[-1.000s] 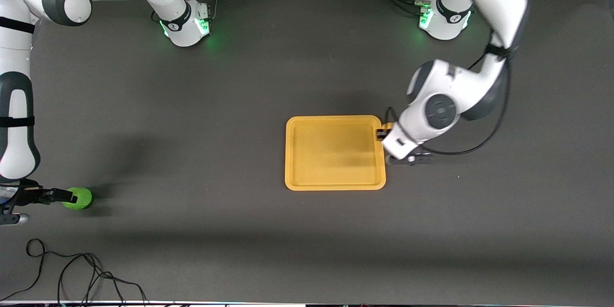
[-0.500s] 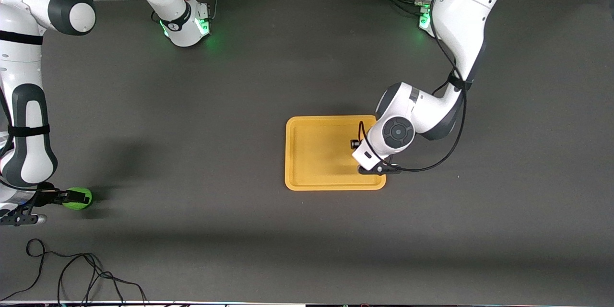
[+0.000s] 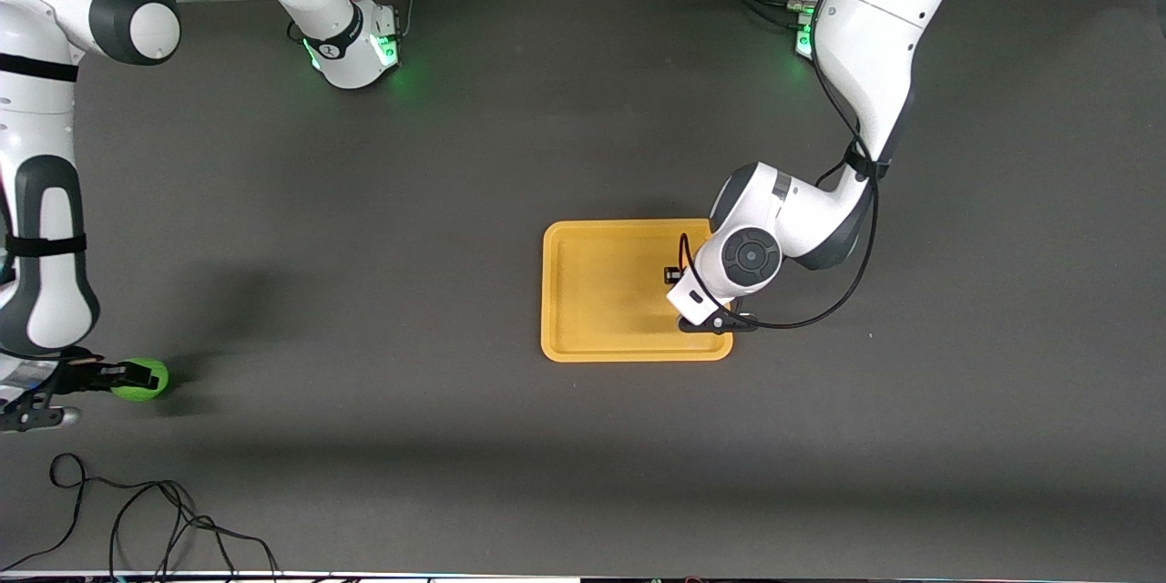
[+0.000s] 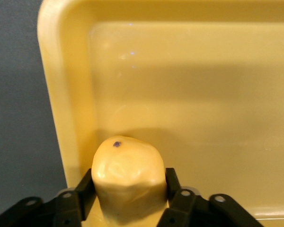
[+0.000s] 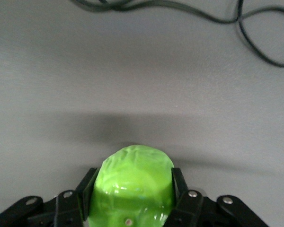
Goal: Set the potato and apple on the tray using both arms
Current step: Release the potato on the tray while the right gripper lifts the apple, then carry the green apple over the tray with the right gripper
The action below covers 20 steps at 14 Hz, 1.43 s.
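Note:
The orange-yellow tray (image 3: 601, 291) lies mid-table. My left gripper (image 3: 679, 278) is over the tray's end toward the left arm's side, shut on the yellow-tan potato (image 4: 128, 177). The potato hangs low over the tray floor (image 4: 194, 94), close to the rim; the wrist hides it in the front view. My right gripper (image 3: 123, 375) is at the right arm's end of the table, shut on the green apple (image 3: 146, 380). In the right wrist view the apple (image 5: 132, 184) sits between the black fingers (image 5: 180, 182), at or just above the table.
A loose black cable (image 3: 137, 519) lies on the dark mat nearer to the front camera than the apple, and it shows in the right wrist view (image 5: 255, 38). The arm bases (image 3: 360, 46) glow green along the table's back edge.
My left gripper carried the potato from beside the tray's edge to over the tray, then nearly stopped. My right gripper came down and shut on the apple.

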{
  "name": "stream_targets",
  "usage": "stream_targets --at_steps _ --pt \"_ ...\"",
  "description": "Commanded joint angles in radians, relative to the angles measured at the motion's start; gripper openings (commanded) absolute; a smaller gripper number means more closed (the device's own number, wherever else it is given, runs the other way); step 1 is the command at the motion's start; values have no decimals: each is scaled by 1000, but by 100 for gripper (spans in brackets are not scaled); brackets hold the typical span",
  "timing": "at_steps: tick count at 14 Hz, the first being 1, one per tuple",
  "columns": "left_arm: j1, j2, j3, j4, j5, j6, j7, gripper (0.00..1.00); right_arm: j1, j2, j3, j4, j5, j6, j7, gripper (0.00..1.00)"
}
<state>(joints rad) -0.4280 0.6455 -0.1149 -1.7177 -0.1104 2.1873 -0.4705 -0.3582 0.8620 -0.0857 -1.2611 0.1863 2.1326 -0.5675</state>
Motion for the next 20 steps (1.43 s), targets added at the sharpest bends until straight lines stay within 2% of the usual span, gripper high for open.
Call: stream_targets --at_steps 1,4,5,6,7,9,11,13,16,18,20 --pt "-18 3 11 20 5 -4 -25 77 18 -173 -23 -21 -28 -167 0 42" --pt "0 -70 18 23 6 -40 -23 78 77 -358 -22 -26 -142 -378 125 42" --pt "26 -111 20 26 5 -64 -17 83 105 -409 -23 -34 -152 -443 170 42" --pt "72 -163 18 26 6 -90 -4 94 140 -461 -23 -67 -154 -472 223 42" --pt "110 -206 18 26 6 -122 12 99 174 -516 -23 -122 -154 -474 276 42" --pt "149 -248 21 24 17 -155 42 100 264 -618 -22 -225 -154 -473 406 42" --pt "193 -323 26 18 46 -225 41 100 382 -670 -20 -276 -153 -473 562 42" --pt "268 -387 26 24 90 -325 56 100 511 -670 -19 -270 -140 -473 738 42" --pt "352 -460 26 18 147 -388 243 100 741 -634 -16 -259 -137 -412 1024 42" --pt "400 -493 24 20 146 -400 343 100 878 -574 -14 -215 -133 -373 1220 42" --pt "410 -529 26 38 143 -447 397 100 1002 -465 -14 -114 -88 -359 1404 42"
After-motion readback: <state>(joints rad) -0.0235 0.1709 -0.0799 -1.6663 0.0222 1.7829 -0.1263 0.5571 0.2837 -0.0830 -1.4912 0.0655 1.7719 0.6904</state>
